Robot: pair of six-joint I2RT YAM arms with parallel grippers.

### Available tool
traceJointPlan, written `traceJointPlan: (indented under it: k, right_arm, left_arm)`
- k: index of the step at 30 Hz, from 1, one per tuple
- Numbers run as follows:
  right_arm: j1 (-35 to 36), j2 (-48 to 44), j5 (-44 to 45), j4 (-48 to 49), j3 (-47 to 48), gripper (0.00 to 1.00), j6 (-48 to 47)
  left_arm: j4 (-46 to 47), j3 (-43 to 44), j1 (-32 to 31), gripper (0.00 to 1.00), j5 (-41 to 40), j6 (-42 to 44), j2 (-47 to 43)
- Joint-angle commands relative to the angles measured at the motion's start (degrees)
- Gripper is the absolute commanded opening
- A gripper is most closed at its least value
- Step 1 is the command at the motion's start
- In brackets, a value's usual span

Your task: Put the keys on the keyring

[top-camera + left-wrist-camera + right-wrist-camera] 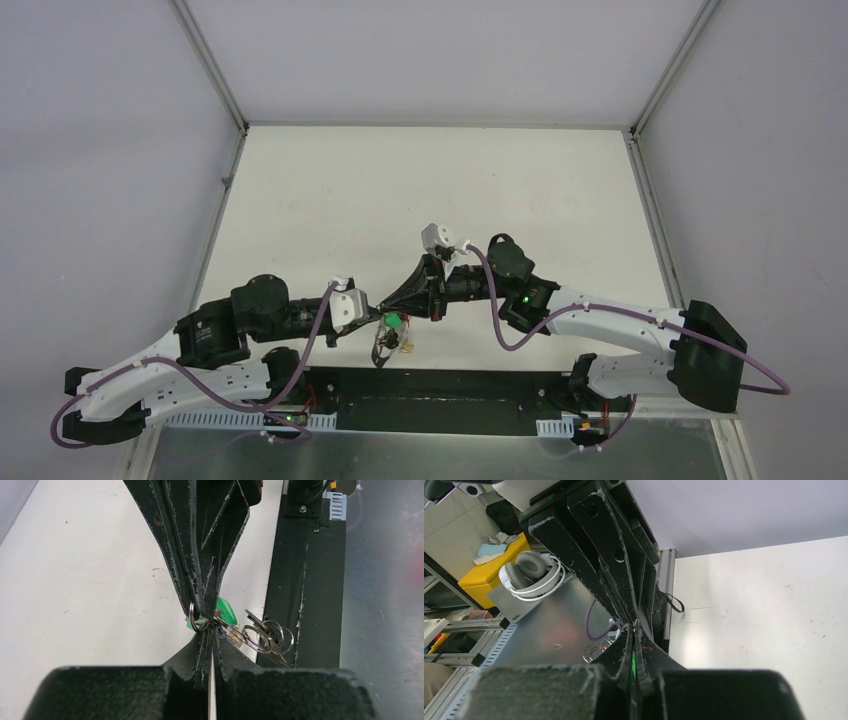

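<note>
Both grippers meet tip to tip above the table's near edge. In the left wrist view my left gripper (211, 632) is shut, its tips pinching thin wire of the keyring (270, 637), whose silver loops and small keys hang to the right. My right gripper (204, 612) comes down from above, shut, with a small split ring (197, 622) at its tip and the green-capped key (227, 611) just behind it. In the right wrist view green shows between my right gripper's (632, 630) shut fingers. From above, the green cap (397, 321) and the hanging bunch (385, 346) sit below the tips. The black-capped key is not clearly seen.
The black base rail (440, 395) runs along the near edge, right under the hanging keys, with a metal shelf (385, 605) beyond it. The white table (430, 190) is walled by grey panels on three sides.
</note>
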Motion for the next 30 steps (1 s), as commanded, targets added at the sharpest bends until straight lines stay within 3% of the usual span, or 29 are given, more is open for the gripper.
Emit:
traceJointPlan:
  k: [1,6,9,11,16,24,30]
  right_arm:
    - [0.2,-2.5,1.6,5.4,1.0,0.0,-0.8]
    - [0.2,-2.7,1.8,5.4,0.8,0.0,-1.0]
    - [0.3,-3.3,2.7,4.2,0.3,0.0,-1.7]
    - [0.2,-3.8,4.1,2.7,-0.1,0.0,-2.4]
    - [0.1,-3.5,11.1,-8.1,1.2,0.0,-5.4]
    - [-1.2,4.9,17.7,-17.1,6.6,0.0,-7.6]
    - [-2.6,15.7,17.0,-20.9,15.7,0.0,-8.5]
  left_arm:
    - [4.1,-1.3,-0.4,0.0,4.0,-1.1,0.4]
    - [4.3,-1.7,-0.4,0.0,4.2,-1.2,-0.2]
    - [4.3,-1.9,-0.4,0.14,2.0,-2.3,-2.1]
    - [3.8,-2.1,-0.4,0.32,-1.3,-4.5,-3.7]
    - [0.2,-2.1,-0.4,0.61,-8.7,-9.0,-9.1]
    - [-2.4,-3.1,-0.4,0.75,-12.5,-16.7,-13.6]
    - [-3.9,-3.2,-0.4,0.95,-19.1,-25.2,-12.4]
